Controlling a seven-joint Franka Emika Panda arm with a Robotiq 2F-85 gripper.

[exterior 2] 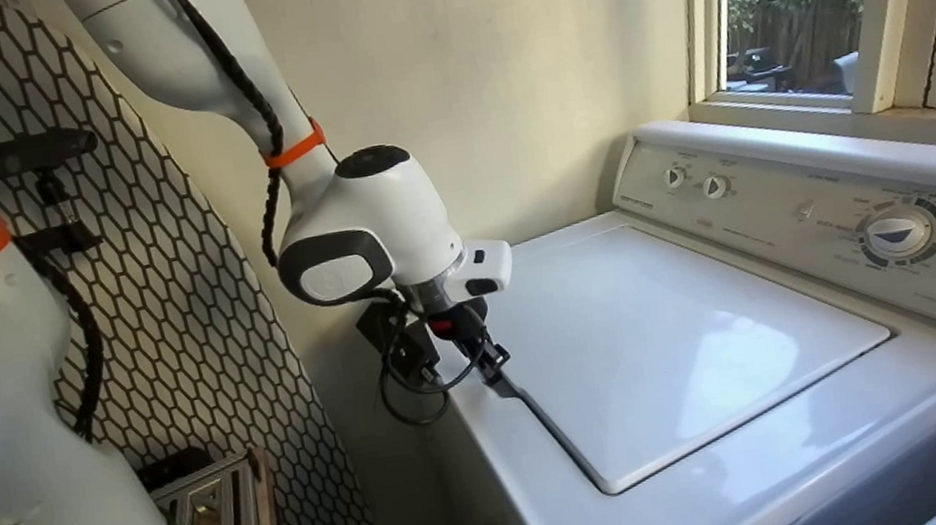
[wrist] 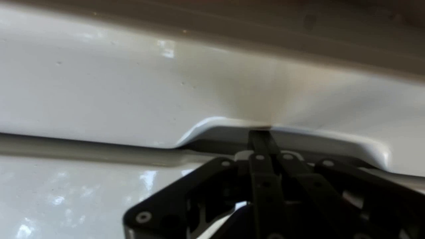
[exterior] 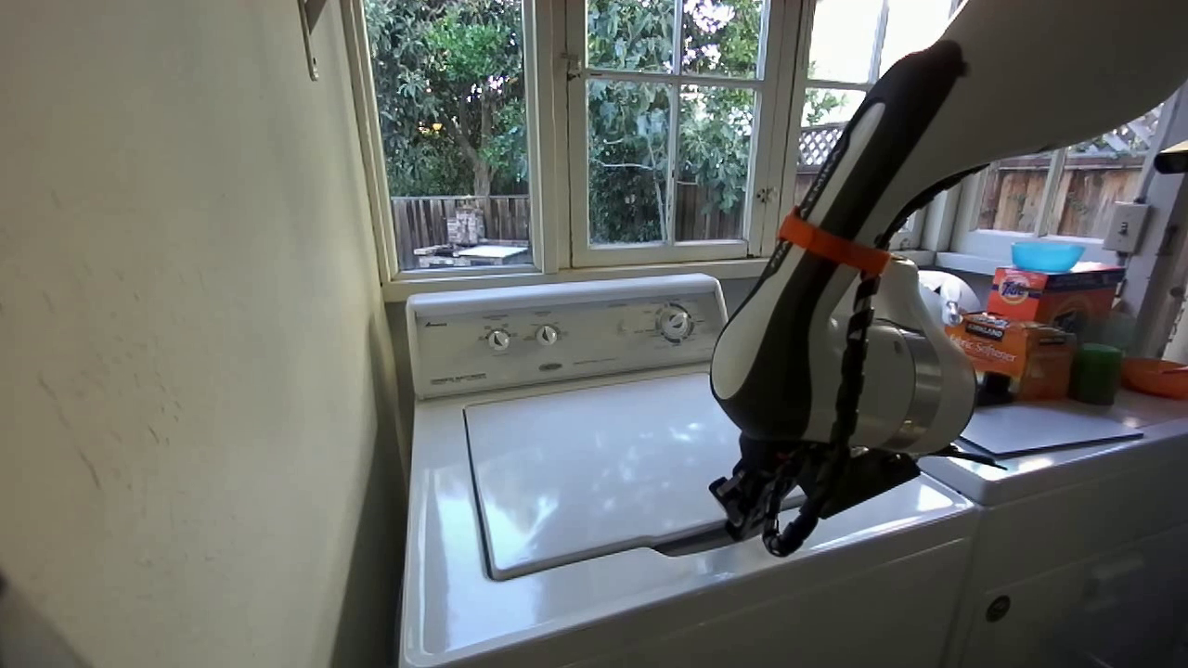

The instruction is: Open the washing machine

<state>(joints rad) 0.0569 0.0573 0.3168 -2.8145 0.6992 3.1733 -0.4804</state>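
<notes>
Black fingers (wrist: 261,169) of the gripper (wrist: 261,132), pressed together with nothing seen between them, reach into the recess (wrist: 212,136) along the lid's front edge. Closed up they form a slim tip, probably so that it fits the slot and can pry; whether it touches the lid (exterior: 585,464) I cannot tell. The lid lies flat, flush with the top of the washing machine (exterior: 603,580), not yet raised. Along the back edge rises the control panel (exterior: 575,343); a hinge presumably sits near it, which would explain working from the front edge. Past the side edge, on a neighbouring white appliance (exterior: 1067,524), orange boxes (exterior: 1012,357) stand towards the rear, likely kept handy for laundry. The washing machine stands beneath the window (exterior: 674,111).
</notes>
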